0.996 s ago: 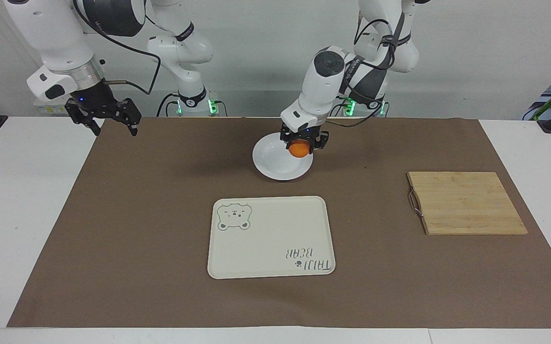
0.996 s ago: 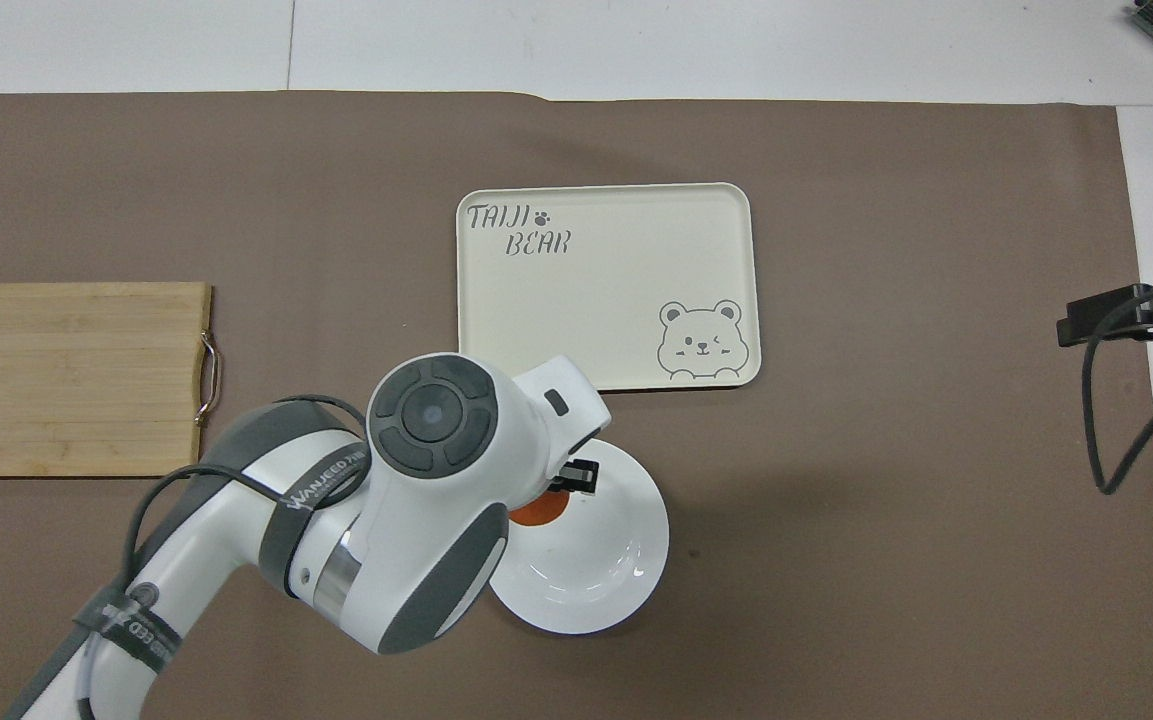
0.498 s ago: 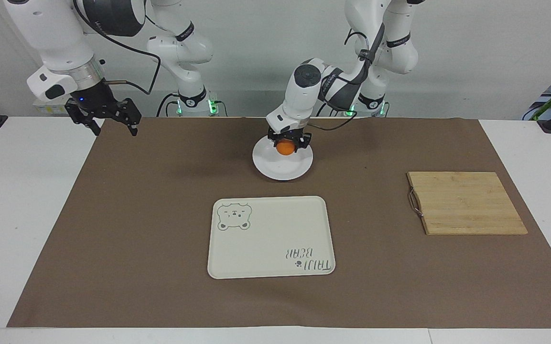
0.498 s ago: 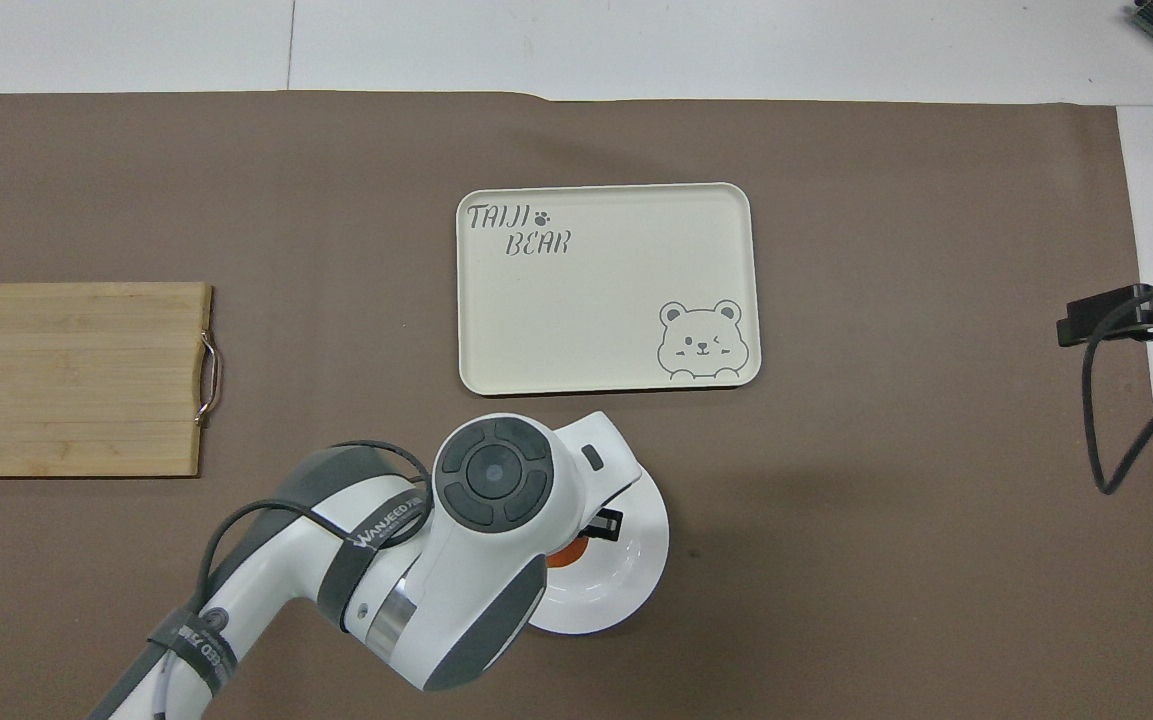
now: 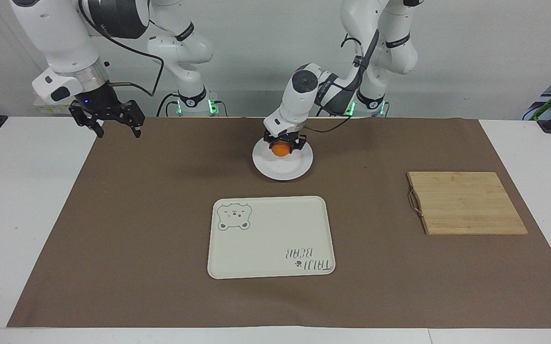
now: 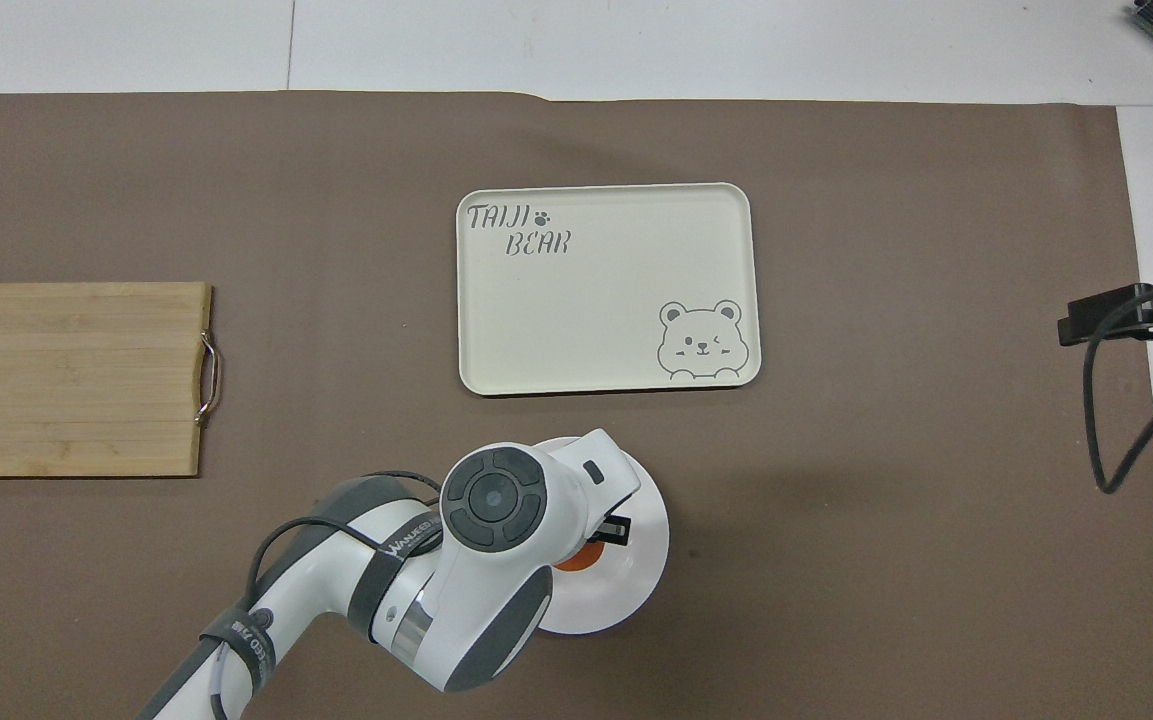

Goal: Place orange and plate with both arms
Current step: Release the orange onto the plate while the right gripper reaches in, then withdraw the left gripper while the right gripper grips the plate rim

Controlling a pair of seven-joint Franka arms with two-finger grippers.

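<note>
The left claw (image 5: 282,145) is clenched on the orange (image 5: 280,149) and holds it low over the plate (image 5: 285,169), at the part of the plate nearest the robots; whether the fruit already touches the white surface cannot be told. From overhead the left arm's wrist covers most of this, and only a sliver of the orange (image 6: 576,560) shows over the plate (image 6: 636,560). The plate sits on the brown mat (image 5: 160,229) that covers the tabletop (image 5: 17,215), about midway between the two arms' ends and close to the robots. The cream tray (image 5: 265,239) with the bear drawing lies farther from the robots than the plate, near it but apart, and carries nothing. A wooden cutting board (image 5: 466,203) with a metal handle lies toward the left arm's end of the tabletop. The right claw (image 5: 115,125) waits in the air over the mat's side at the right arm's end, its fingers spread apart and holding nothing.
</note>
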